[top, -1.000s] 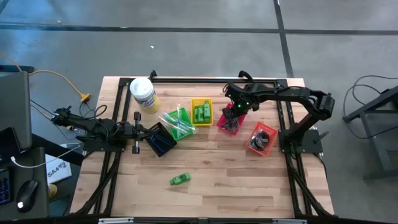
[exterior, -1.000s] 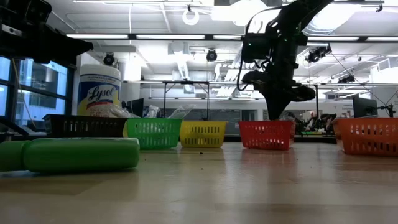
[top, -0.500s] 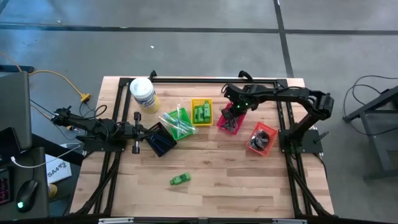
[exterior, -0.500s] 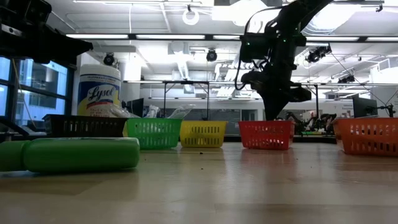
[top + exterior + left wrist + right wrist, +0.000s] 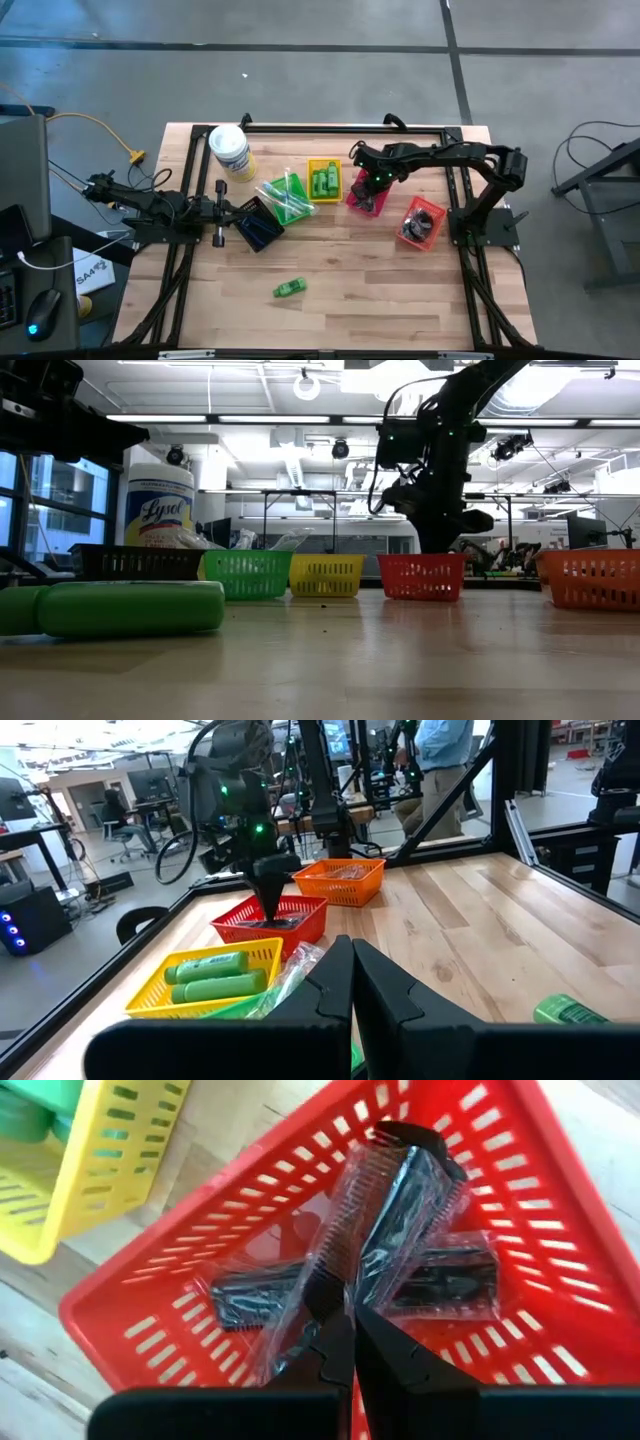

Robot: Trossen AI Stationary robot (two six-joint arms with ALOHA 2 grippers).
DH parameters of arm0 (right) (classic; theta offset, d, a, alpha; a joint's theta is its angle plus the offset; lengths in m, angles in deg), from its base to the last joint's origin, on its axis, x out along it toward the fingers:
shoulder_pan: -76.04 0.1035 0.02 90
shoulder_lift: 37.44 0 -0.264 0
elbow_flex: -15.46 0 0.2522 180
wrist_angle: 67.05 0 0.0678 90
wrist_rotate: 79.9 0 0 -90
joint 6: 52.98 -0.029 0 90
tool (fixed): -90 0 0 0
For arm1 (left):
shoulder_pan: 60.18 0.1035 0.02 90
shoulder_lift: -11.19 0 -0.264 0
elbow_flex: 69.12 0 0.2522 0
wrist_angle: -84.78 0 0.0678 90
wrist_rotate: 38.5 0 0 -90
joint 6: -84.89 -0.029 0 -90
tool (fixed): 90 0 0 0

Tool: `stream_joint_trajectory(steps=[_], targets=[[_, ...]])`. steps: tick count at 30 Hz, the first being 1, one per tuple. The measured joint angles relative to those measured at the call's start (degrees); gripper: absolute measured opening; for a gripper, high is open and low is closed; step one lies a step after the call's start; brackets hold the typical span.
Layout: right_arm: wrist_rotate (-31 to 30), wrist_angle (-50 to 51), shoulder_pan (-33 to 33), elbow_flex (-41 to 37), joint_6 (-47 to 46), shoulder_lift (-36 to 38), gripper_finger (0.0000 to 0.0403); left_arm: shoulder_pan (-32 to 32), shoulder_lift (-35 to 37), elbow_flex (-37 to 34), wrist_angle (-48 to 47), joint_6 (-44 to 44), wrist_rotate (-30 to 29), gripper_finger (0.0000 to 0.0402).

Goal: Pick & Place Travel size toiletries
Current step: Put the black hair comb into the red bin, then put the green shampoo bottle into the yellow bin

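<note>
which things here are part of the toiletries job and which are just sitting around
Part of the job:
green bottle alone on the table
green bottles in the yellow basket
wrapped black combs in the red basket
right gripper

Sitting around:
white Lysol tub
left gripper, waiting

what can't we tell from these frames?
- Right gripper on a wrapped comb in the red basket: the fingers touch the wrap, but whether they pinch it cannot be told.
- Red basket contents, low view: hidden by its wall.
- Orange basket contents, high view: too small to name.
- Left gripper: blocks the nearest part of the green basket.
</note>
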Motion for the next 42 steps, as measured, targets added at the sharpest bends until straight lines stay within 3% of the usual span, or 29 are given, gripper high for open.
stream_joint_trajectory(steps=[11,24,29,33,39,42], targets=[[1.55,-0.4,0.3,-0.01,2.88,0.08,0.0017,0.0,0.0,0.0,-0.08,0.02,0.03,0.0],[2.58,0.01,1.08,-0.01,10.56,5.8,0.0154,0.0,-0.01,0.0,-0.08,0.22,0.08,0.0],[-4.87,-2.63,3.31,-0.04,14.63,14.91,0.0166,0.0,-0.02,0.0,-0.08,0.56,0.1,0.0],[-11.43,-10.58,10.35,-0.64,21.72,25.06,0.0158,0.0,-0.02,0.0,-0.1,0.57,0.1,0.0],[-27.81,-20.36,24.21,-7.26,28.49,41.31,0.0119,0.0,-0.02,0.0,-0.1,1.43,0.12,0.0],[-30.38,-22.48,30.01,-13.87,30.73,49.93,0.0087,0.0,-0.02,0.0,-0.12,1.51,0.43,0.0]])
